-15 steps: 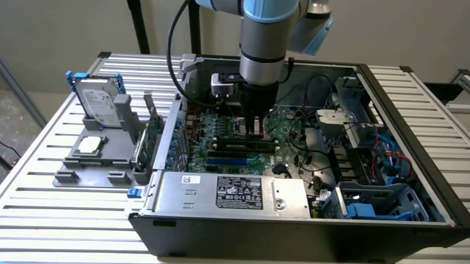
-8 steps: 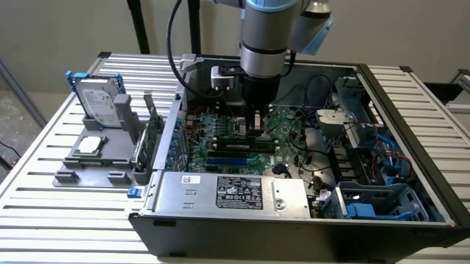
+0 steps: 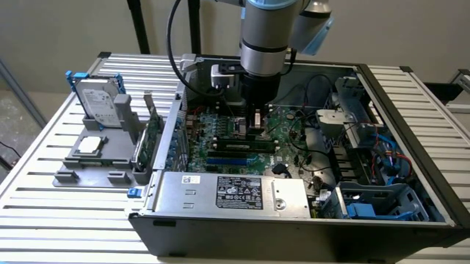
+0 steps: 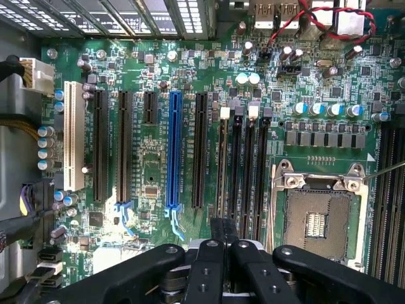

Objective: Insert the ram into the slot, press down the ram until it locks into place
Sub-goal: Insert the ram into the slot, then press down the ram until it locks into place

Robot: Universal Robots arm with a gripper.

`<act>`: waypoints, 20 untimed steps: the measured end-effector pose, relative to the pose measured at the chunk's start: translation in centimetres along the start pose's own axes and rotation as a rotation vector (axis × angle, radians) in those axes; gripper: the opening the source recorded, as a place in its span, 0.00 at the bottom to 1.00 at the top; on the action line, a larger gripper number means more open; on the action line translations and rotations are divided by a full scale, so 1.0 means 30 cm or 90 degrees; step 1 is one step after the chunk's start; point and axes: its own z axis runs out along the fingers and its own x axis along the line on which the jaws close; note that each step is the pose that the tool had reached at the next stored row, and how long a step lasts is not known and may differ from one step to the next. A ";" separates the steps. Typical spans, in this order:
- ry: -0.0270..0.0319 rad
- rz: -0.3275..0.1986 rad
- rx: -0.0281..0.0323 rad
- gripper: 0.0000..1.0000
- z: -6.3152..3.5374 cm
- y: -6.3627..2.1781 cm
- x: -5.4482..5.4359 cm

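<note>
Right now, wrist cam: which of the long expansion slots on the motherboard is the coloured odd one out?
The blue slot, standing between two black slots. The others in that row are black, apart from the white slot at the far end.

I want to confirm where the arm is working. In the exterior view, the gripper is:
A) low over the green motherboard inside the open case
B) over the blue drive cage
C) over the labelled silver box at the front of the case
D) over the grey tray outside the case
A: the gripper hangs low over the motherboard, inside the open computer case.
</note>
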 end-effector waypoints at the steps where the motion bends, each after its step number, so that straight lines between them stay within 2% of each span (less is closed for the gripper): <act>1: 0.0000 0.000 0.0000 0.11 0.000 0.000 0.000; 20: 0.0001 0.000 0.0000 0.11 0.002 0.003 -0.001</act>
